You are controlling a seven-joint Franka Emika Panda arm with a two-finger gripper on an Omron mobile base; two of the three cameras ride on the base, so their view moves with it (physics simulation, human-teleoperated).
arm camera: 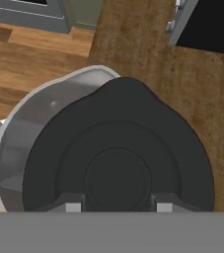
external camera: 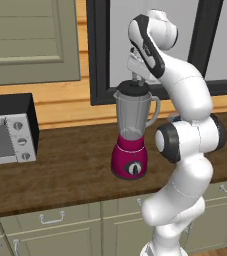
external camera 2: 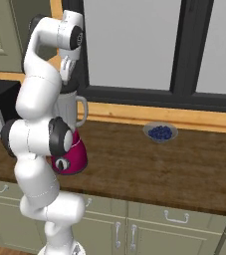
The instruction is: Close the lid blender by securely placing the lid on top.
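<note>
While the lid (arm camera: 118, 163) sits on the blender (external camera: 131, 131), the jaws straddle its centre, apart.

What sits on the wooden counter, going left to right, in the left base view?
Silver-and-black toaster oven → tall blender with magenta-red base and clear grey jar, black round lid on its mouth under the gripper.

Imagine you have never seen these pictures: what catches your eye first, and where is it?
The big white arm folds up in front of the wooden counter, its hand right above the blender with the magenta base. The black lid sits at the jar's mouth. Farther right on the counter, a small bowl of blueberries.
</note>
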